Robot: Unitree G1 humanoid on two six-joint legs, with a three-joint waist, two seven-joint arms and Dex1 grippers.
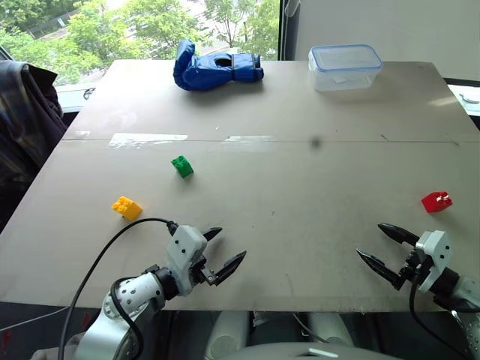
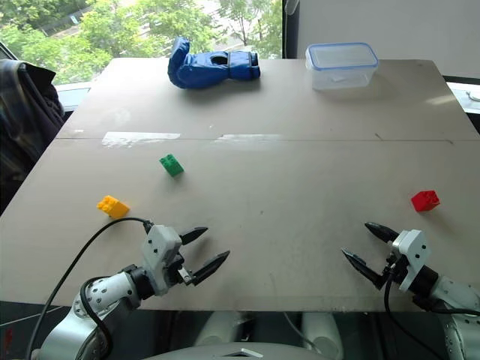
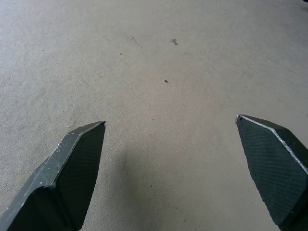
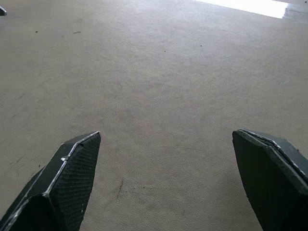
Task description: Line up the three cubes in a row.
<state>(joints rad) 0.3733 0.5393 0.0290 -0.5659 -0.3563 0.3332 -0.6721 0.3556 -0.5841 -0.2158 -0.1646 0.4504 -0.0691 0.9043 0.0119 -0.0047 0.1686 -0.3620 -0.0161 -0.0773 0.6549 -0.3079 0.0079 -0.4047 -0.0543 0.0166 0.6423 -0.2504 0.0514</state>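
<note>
Grey table [image 1: 300, 195] seen from above, both arms low over its near edge. On the left, the left gripper [image 1: 227, 250] angles inward toward the table's middle, its two black fingers spread wide and empty. Just beyond it lies the yellow cube [image 1: 127, 207], a small studded brick, with the green cube [image 1: 181, 166] farther back and slightly right. On the right, the right gripper [image 1: 385, 247] points inward too, fingers spread with nothing between them. The red cube [image 1: 436, 201] sits just beyond it, near the table's right edge, well apart from the other two.
</note>
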